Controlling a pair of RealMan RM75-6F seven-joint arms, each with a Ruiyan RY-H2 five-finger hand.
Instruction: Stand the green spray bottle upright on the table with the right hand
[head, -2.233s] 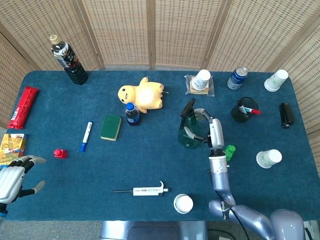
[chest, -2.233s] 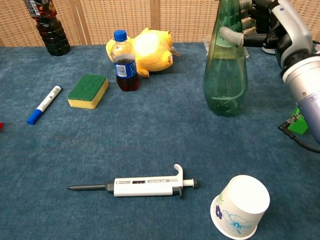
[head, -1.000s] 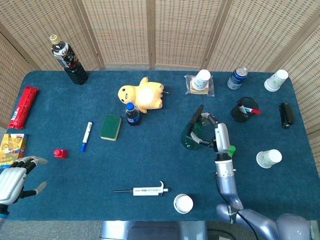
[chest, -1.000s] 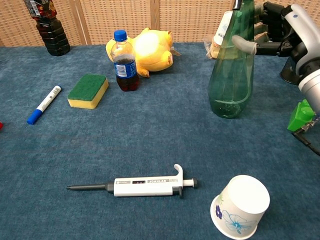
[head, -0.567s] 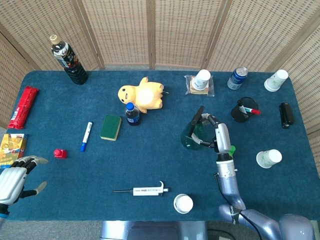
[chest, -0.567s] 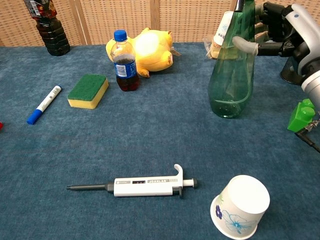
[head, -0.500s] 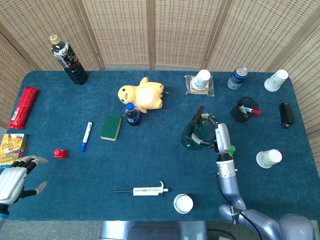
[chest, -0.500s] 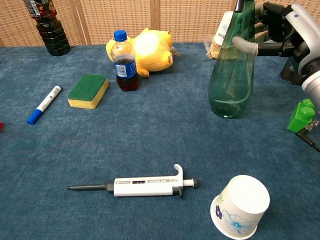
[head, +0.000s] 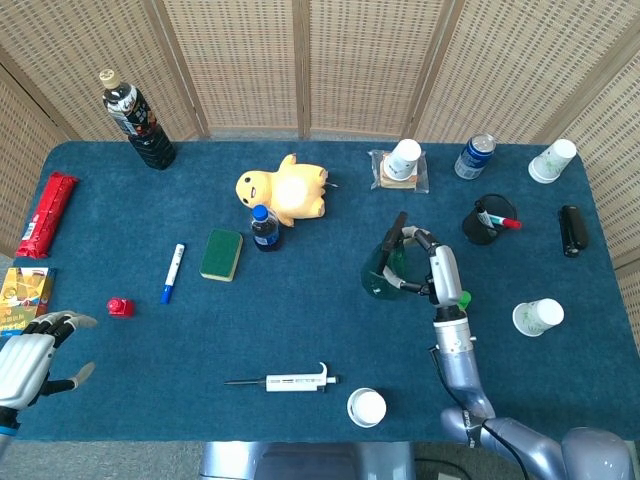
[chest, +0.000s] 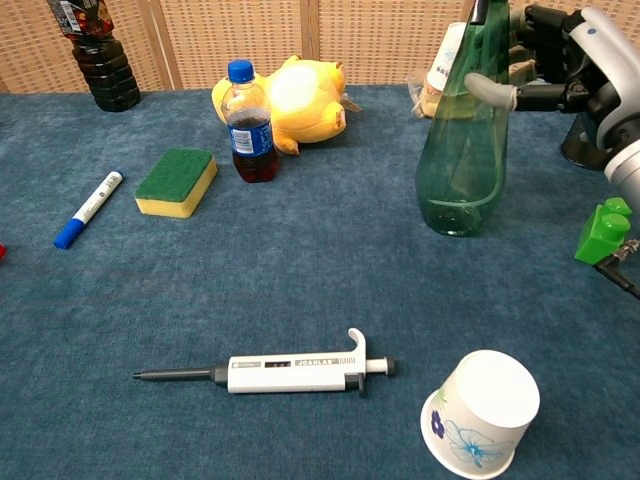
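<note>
Although its base rests on the desk (chest: 300, 290), the green spray bottle (chest: 462, 150) leans slightly, with the right hand (chest: 545, 60) gripping its neck; letting go apparently remains. The left hand (head: 25, 365) hovers open, far away.

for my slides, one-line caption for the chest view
Right hand holds the green spray bottle upright on the table, pipette in front.

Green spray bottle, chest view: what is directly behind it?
Behind the green spray bottle, a white cup on a clear packet shows beside and through its neck. Most of both is covered; the right hand holds the neck.
</note>
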